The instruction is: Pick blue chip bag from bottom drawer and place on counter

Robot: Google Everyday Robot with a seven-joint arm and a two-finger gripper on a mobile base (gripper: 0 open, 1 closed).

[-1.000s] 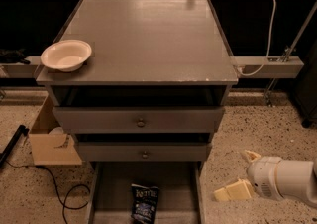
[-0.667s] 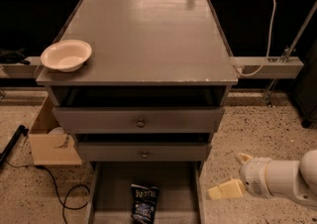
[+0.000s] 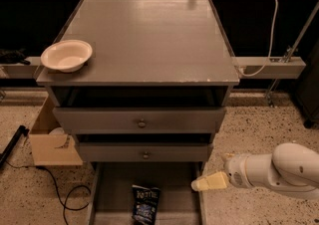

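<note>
A white bowl (image 3: 66,55) sits at the counter (image 3: 149,35) front-left corner, and a cardboard box (image 3: 50,144) stands on the floor to the left. The blue chip bag (image 3: 145,204) lies flat in the open bottom drawer (image 3: 114,189) — long axis front to back. Your gripper (image 3: 210,182) hovers by the drawer's right rim, apart from the bag — you cannot tell how open it is.

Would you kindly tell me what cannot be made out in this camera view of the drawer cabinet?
Bottom drawer: front end cut off by the lower edge.
Blue chip bag: lower end meets that edge; small print too small to read.
Claw, right of the bottom drawer: its arm runs off the right edge.
Upper drawers: insides shadowed under the counter.
</note>
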